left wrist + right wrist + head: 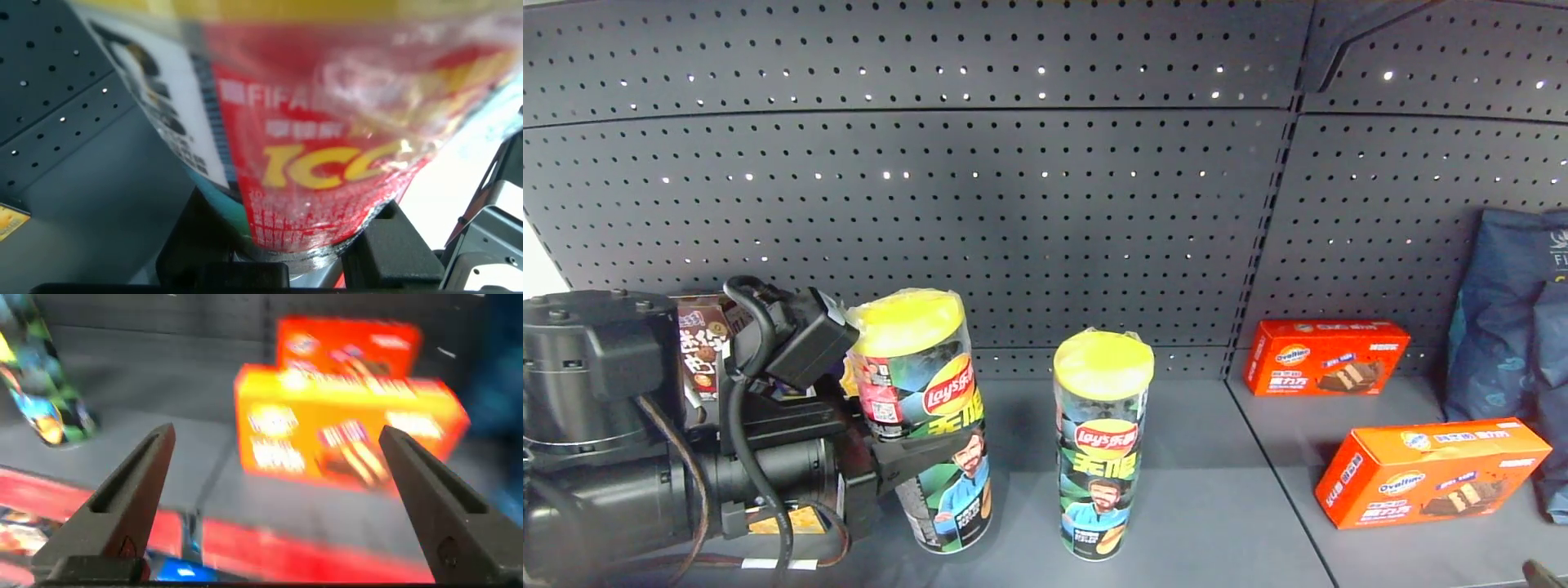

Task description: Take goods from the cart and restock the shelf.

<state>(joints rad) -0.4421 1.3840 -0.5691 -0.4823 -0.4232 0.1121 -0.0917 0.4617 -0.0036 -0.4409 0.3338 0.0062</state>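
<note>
On the grey shelf [1176, 523], at its left part, my left hand [929, 457] is closed around a chips can [923, 392] with a yellow lid. In the head view this can leans a little and its bottom is down at the shelf floor, but I cannot tell if it rests there. The left wrist view gives the same can from very near: its red printed side, blurred, with my dark fingers [392, 245] on both sides of it. Just beside it, to the right and apart from it, a second chips can [1103, 457] stands upright.

My right hand [278, 437] is wide open with nothing between the fingers. Its wrist view looks at two orange boxes [351, 429], one behind the other, on the right part of the shelf. The head view shows also a dark blue bag [1503, 310] to the right of these boxes.
</note>
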